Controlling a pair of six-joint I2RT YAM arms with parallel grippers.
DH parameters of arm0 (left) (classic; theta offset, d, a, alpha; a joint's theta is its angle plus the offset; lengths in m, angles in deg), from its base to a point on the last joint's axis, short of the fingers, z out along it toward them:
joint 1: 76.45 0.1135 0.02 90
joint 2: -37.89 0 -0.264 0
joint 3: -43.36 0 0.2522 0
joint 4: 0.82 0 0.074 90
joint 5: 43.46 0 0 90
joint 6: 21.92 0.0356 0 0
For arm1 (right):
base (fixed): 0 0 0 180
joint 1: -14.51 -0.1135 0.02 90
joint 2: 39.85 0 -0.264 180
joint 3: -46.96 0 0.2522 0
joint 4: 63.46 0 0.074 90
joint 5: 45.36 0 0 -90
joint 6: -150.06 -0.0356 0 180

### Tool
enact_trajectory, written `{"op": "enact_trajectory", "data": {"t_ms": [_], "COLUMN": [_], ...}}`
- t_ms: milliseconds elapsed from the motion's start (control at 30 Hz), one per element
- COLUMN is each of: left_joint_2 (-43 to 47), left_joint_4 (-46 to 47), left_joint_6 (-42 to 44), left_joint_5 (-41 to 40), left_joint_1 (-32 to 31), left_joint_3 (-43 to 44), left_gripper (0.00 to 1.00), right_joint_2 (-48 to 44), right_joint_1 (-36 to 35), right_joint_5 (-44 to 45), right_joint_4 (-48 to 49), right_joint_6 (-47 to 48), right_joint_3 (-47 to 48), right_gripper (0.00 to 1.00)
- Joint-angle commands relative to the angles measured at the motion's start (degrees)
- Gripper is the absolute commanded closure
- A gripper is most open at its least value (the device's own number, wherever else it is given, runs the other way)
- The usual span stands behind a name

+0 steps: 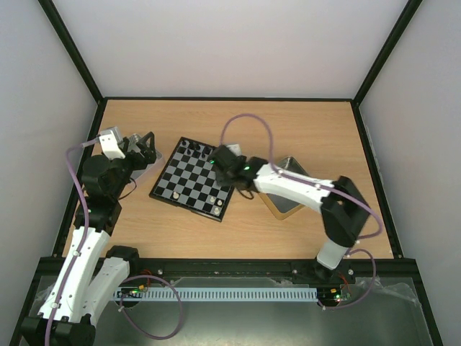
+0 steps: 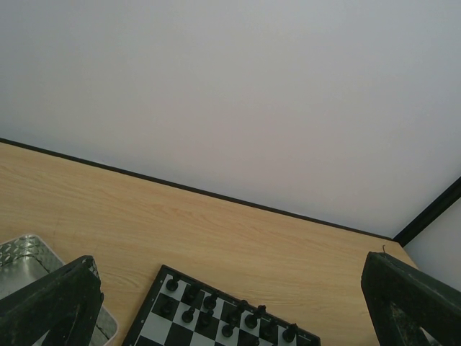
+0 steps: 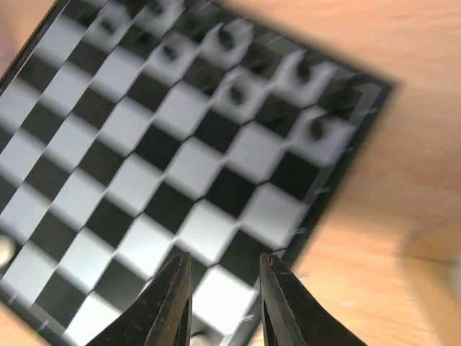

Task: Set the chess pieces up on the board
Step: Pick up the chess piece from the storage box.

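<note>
My right claw (image 3: pixel 220 295) hangs low over the board (image 3: pixel 180 166). Its fingers are a narrow slit apart with nothing between them, and the board's edge lies just beneath them. Ahead of it, on the far rows, stand the black pieces (image 3: pixel 234 94), blurred in my wrist view. One white piece (image 3: pixel 4 249) sits well off to its left. My left claw (image 2: pixel 230 281) is spread wide and empty, with the board just ahead and below it and a tray (image 2: pixel 25 252) by its left finger.

I judge these pieces to be featherlight, hard and smooth, so they would be easy to tip or flick away. Each is far smaller than one of my fingers. I would come straight down on a piece, pinch its stem gently and keep clear of its neighbours.
</note>
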Motion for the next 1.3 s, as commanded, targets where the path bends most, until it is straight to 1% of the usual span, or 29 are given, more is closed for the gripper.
{"op": "enact_trajectory", "data": {"t_ms": [0, 100, 200, 333, 467, 600, 800, 933, 1000, 1267], "left_joint_2": [0.8, 0.8, 0.71, 0.63, 0.44, 0.3, 0.33, 0.28, 0.26, 0.31], "left_joint_4": [0.73, 0.77, 0.83, 0.83, 0.99, 1.07, 0.85, 0.83, 0.76, 0.74], "left_joint_6": [0.13, 0.1, 0.12, 0.12, 0.13, 0.12, 0.17, 0.21, 0.21, 0.23], "left_joint_5": [0.0, 0.02, -0.05, -0.07, 0.08, 0.08, -0.09, -0.18, -0.26, -0.36], "left_joint_1": [0.37, 0.37, 0.35, 0.37, 0.37, 0.35, 0.37, 0.37, 0.37, 0.37], "left_joint_3": [-0.59, -0.57, -0.57, -0.52, -0.6, -0.57, -0.53, -0.55, -0.53, -0.59], "left_gripper": [0.0, 0.01, 0.0, 0.01, 0.01, 0.01, 0.01, 0.01, 0.01, 0.01], "right_joint_2": [-9.64, -14.43, -16.92, -17.94, -16.63, -13.12, -8.53, -6.15, -5.22, -3.34], "right_joint_1": [7.46, 13.9, 20.17, 27.89, 32.67, 34.07, 34.37, 34.56, 34.63, 34.7], "right_joint_5": [8.75, 8.07, 6.18, 3.14, -2.88, -5.33, -4.7, -5.12, -5.45, -6.07], "right_joint_4": [1.2, 1.72, 1.71, 2.55, 4.41, 4.83, 6.56, 7.48, 7.77, 8.34], "right_joint_6": [-3.42, -3.93, -4.13, -3.6, -0.29, 2.66, 4.65, 5.65, 6.0, 6.32], "right_joint_3": [-6.55, -10.89, -14.27, -18.34, -20.81, -20.28, -18.61, -17.97, -17.73, -17.54], "right_gripper": [0.74, 0.75, 0.75, 0.74, 0.71, 0.69, 0.68, 0.7, 0.74, 0.79]}}
